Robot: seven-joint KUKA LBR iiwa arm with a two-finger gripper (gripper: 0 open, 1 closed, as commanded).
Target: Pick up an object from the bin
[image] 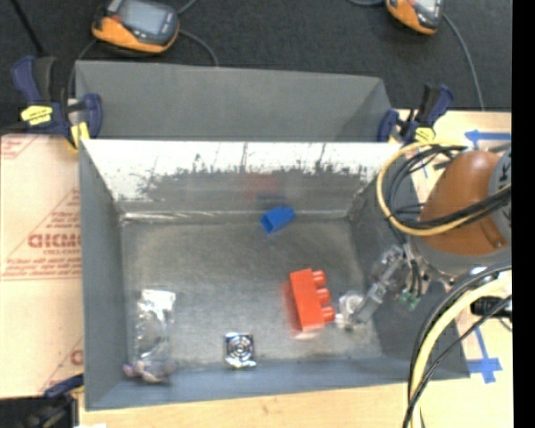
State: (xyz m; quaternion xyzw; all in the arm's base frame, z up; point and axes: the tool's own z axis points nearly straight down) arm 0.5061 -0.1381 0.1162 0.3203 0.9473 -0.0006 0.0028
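Red studded block [308, 300] lies on the floor of the grey bin [232, 105]. The gripper [351, 314] sits low just right of the block's near corner. Contact is unclear, and whether the jaws are spread or pressed together cannot be told. A blue piece [277, 218] lies beyond the block, and a metal disc [240, 349] lies to its left.

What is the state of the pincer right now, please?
Pincer: open or closed cannot be told; it sits low, just right of the red brick.
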